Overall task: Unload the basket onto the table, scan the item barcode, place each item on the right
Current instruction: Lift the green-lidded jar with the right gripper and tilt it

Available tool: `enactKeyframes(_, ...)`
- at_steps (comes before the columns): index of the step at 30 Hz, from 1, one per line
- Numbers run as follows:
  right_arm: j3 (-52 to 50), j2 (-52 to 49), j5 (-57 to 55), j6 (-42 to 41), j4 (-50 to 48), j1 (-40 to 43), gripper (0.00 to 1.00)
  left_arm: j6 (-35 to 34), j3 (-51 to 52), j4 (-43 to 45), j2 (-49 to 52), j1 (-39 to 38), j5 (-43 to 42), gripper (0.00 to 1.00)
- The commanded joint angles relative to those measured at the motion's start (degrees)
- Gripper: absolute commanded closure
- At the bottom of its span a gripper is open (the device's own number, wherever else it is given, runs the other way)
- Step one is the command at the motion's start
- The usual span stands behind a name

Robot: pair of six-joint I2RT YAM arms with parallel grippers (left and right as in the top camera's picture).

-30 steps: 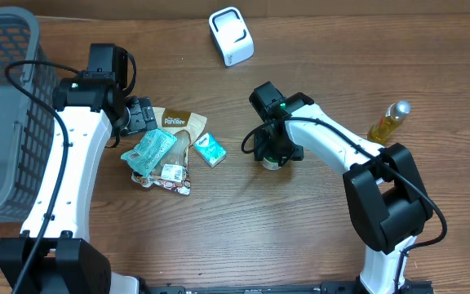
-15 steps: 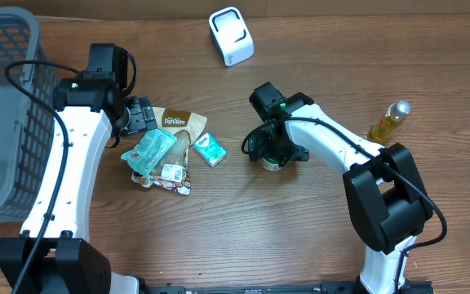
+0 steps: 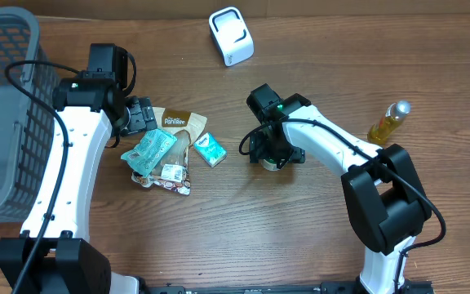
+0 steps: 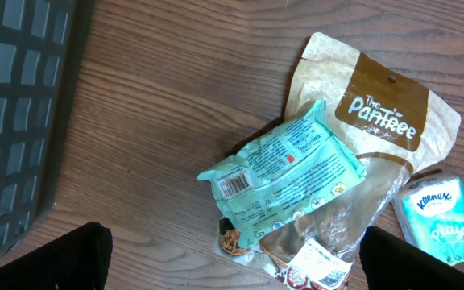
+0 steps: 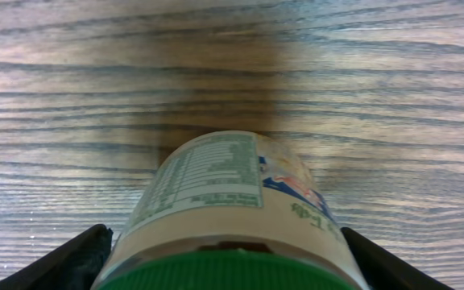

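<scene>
Right hand straddles the jar, grip unclear; an off-centre squeeze could topple it onto the desk ahead; left hand hangs released.

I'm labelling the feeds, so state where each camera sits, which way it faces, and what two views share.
Overhead: above the table, looking straight down; left arm and right arm show.
Left wrist: faces down at the teal packet; its end effector fingers fill the bottom corners.
Right wrist: close above the green-lidded jar, its fingers either side.
Shared: overhead and left wrist both show the Pantree pouch.
</scene>
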State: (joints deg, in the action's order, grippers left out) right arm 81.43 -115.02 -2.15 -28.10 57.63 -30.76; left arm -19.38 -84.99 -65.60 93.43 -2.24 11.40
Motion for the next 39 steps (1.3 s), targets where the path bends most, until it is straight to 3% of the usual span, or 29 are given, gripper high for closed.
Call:
enactKeyframes(1,1.42,-0.31,-1.60,-0.44,-0.24,-0.13,0.18,-0.57,-0.50,-0.02,0.22,-0.20,0.15,0.01)
enactKeyframes(19,0.33,-0.31,-1.64,-0.46,-1.75,-0.46,0.20,-0.57,-0.50,-0.02,0.22,-0.20,0.15,0.01)
enactKeyframes(29,0.48,-0.28,-1.62,-0.39,-1.31,-0.39,0.34,-0.57,-0.50,-0.02,0.22,-0.20,0.15,0.01)
enactKeyframes(32,4.63,-0.15,-1.62,-0.37,2.80,0.15,0.38,-0.57,-0.50,-0.02,0.22,-0.20,0.15,0.00)
enactKeyframes(35,16.72,-0.04,-0.98,-0.39,13.18,0.90,0.40,-0.57,-0.50,-0.02,0.22,-0.20,0.15,0.00)
enactKeyframes(39,24.02,-0.04,6.86,-0.37,21.55,0.90,0.39,-0.57,-0.50,-0.02,0.22,-0.20,0.15,0.01)
